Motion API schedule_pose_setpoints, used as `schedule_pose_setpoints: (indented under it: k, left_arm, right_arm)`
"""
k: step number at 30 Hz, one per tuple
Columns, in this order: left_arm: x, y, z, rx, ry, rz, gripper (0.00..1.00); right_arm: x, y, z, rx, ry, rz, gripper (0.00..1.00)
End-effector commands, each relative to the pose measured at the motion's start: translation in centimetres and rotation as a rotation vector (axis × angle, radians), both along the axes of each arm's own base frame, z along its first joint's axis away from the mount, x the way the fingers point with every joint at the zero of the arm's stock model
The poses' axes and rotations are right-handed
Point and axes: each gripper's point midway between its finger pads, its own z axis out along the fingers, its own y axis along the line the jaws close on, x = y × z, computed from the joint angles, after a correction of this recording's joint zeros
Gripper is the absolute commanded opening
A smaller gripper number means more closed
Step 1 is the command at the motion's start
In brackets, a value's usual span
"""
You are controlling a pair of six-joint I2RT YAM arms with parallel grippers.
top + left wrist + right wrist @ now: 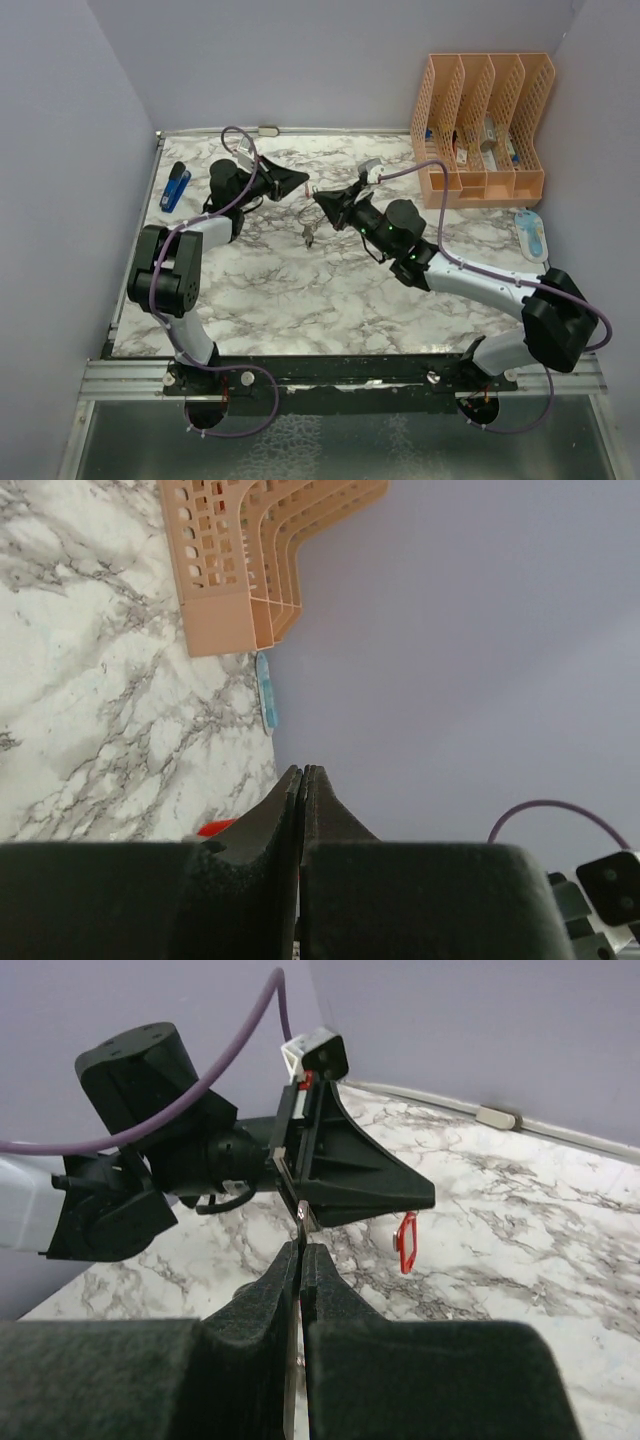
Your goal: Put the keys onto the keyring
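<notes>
My left gripper (303,183) and right gripper (318,199) meet tip to tip above the middle of the marble table (300,290). The right gripper (302,1247) is shut on a thin silver strip, apparently the keyring (302,1217) seen edge on. Small silver keys (310,236) dangle below it. The left gripper (425,1198) is shut too, and a red tag (406,1243) hangs just under its fingertips. The key it belongs to is hidden between the jaws. In the left wrist view the left gripper (303,770) shows closed jaws with a bit of red tag (215,827) beside them.
An orange file organiser (480,130) stands at the back right, with a light blue object (530,232) on the table in front of it. A blue object (176,186) lies at the back left. Purple walls close in three sides.
</notes>
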Motion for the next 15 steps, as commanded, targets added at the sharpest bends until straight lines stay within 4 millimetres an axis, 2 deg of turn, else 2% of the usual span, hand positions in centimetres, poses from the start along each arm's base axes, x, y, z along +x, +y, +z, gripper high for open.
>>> schedule_pose_setpoints:
  k: [1,9,15]
  left_arm:
    - [0.6,-0.9,-0.2,-0.082,0.125,0.054,0.00]
    - [0.1,-2.6,-0.6,-0.117,0.214,0.060,0.00]
    - [-0.5,-3.0,-1.1,-0.121,0.253,0.049,0.00]
  right_arm:
    - [0.3,1.2,1.5,0.060,-0.065,0.028,0.01]
    - [1.4,2.1,-0.9,0.043,-0.046,0.016,0.01]
    - [2.4,1.4,-1.5,0.026,-0.059,-0.048,0.01]
